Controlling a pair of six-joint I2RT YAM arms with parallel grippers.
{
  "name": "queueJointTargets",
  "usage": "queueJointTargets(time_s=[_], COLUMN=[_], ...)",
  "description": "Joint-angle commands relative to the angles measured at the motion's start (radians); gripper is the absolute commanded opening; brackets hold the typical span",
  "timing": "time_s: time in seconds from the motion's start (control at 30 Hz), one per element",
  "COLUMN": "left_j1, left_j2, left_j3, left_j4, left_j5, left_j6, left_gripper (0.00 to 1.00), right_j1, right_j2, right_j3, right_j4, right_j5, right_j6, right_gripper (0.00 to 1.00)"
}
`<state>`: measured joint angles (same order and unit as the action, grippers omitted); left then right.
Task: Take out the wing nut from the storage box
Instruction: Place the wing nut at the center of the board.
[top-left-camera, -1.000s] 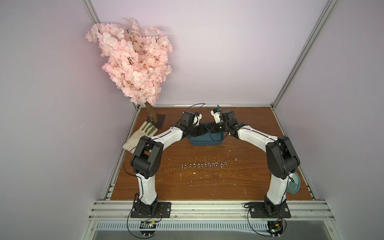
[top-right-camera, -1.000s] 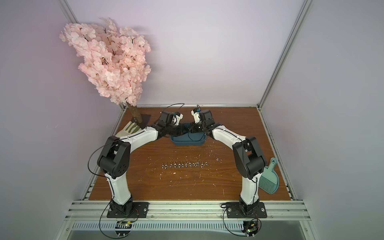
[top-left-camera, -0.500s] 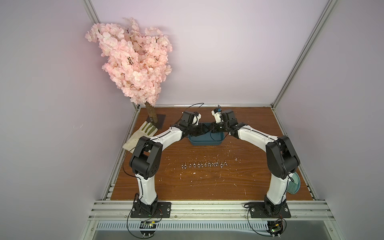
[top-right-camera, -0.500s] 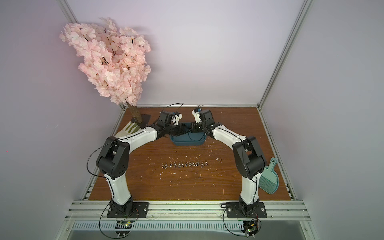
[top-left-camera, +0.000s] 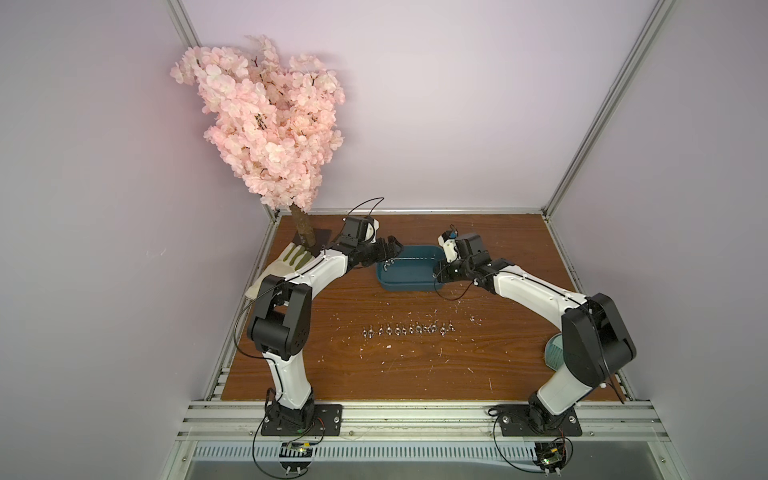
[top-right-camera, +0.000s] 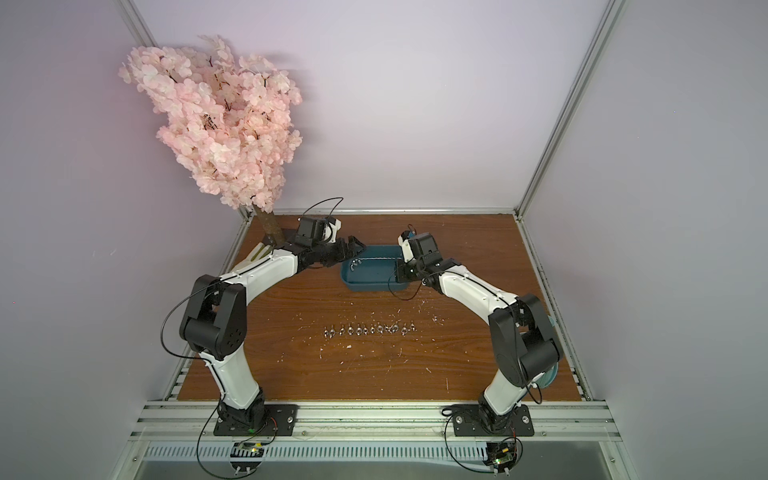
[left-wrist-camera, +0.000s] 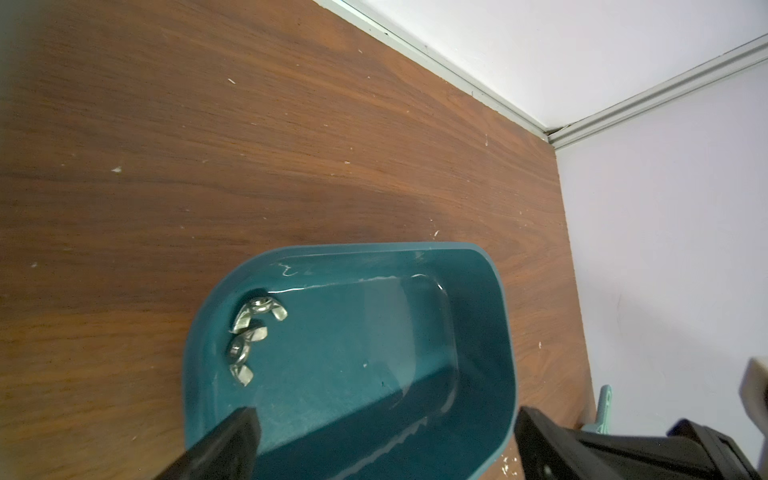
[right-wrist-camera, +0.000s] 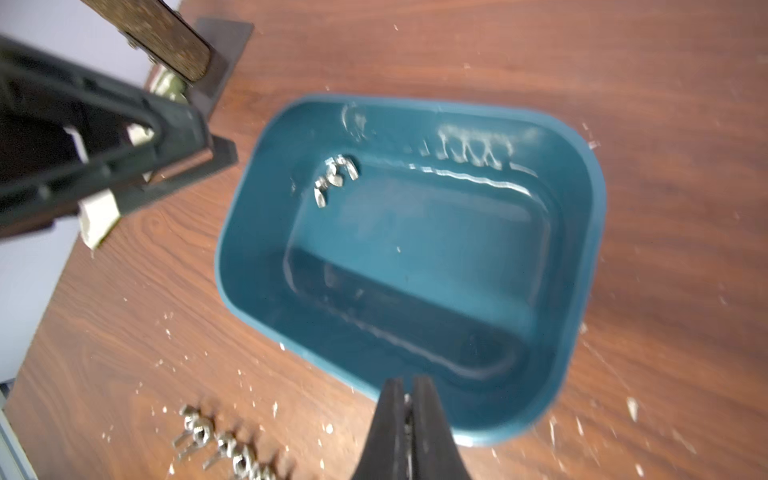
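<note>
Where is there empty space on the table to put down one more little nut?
The biggest bare patch of table lies between the row of wing nuts and the front rail. The far right corner is bare too. It is crowded around the storage box, where the left pincer and right pincer sit, and by the tree and glove.

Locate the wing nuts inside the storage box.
In both top views the wing nuts lie in the storage box's far left corner, beside the open left gripper.
</note>
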<state>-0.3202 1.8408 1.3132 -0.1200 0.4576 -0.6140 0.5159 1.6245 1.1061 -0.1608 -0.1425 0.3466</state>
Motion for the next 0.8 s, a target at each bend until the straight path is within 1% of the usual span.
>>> queueJointTargets(time_s=[0.0, 0.17, 0.3, 0.4, 0.5, 0.77], left_j1=[0.010, 0.012, 0.012, 0.015, 0.016, 0.020], left_j2=[0.001, 0.006, 0.019, 0.030, 0.028, 0.027], left_j3=[0.049, 0.090, 0.128, 0.144, 0.140, 0.132], left_j4=[-0.076, -0.141, -0.210, -0.242, -0.263, -0.268], left_j5=[-0.089, -0.197, -0.318, -0.354, -0.402, -0.406], left_j6=[0.051, 0.069, 0.056, 0.058, 0.032, 0.025], left_gripper=[1.00, 1.00, 1.00, 1.00, 1.00, 1.00], right_j1=[0.006, 0.012, 0.022, 0.038, 0.052, 0.080], right_j2=[-0.077, -0.161, -0.198, -0.207, -0.204, -0.209], right_j3=[-0.060, -0.177, -0.251, -0.297, -0.314, -0.371], right_j4=[-0.058, -0.085, -0.087, -0.093, -0.117, -0.114], right_j5=[0.054, 0.107, 0.138, 0.149, 0.142, 0.150], right_j6=[-0.006, 0.027, 0.059, 0.073, 0.080, 0.106], right_gripper=[0.02, 0.02, 0.03, 0.04, 0.05, 0.05])
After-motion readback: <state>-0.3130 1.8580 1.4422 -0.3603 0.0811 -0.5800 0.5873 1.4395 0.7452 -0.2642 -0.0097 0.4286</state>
